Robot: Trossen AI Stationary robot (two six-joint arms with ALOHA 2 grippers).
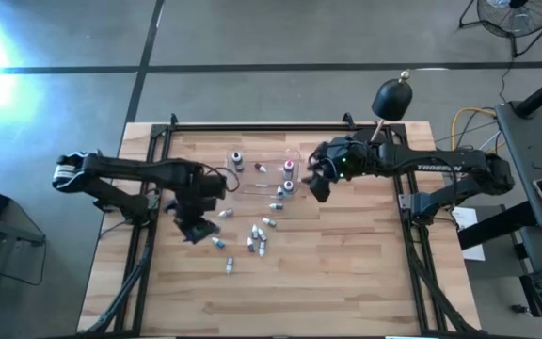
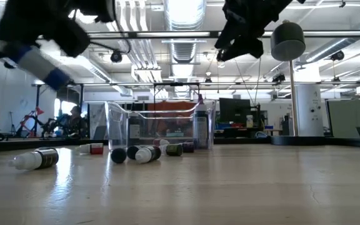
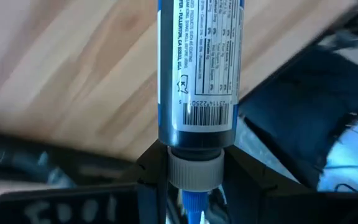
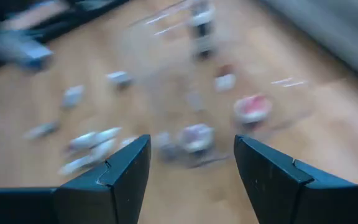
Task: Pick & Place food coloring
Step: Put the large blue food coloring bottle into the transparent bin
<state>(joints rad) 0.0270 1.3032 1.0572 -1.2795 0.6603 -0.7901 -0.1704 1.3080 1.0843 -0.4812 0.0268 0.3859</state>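
My left gripper [image 1: 194, 226] is over the table's left middle, shut on a food coloring bottle [image 3: 197, 68] with a dark body, a printed label, a grey-white cap and a blue tip. In the low view the bottle [image 2: 39, 62] is tilted, high above the table. Several other bottles [image 1: 257, 237] lie on their sides on the wood. A few [image 1: 288, 169] stand upright in the clear tray [image 2: 161, 125]. My right gripper [image 4: 191, 168] is open and empty, above the tray's right end [image 1: 320, 179]. My left gripper pinches the bottle at its cap [image 3: 194, 169] between its two fingers, one on each side. The body sticks out forward past the fingertips, in line with the fingers. The bottle is lifted clear of the table and tilted.
The clear tray [image 1: 263, 174] sits at the table's far middle. Loose bottles [image 2: 39, 159] are scattered between it and the table's centre. A black rail [image 1: 262, 125] runs along the far edge. The nearest third of the table [image 1: 280, 301] is bare wood.
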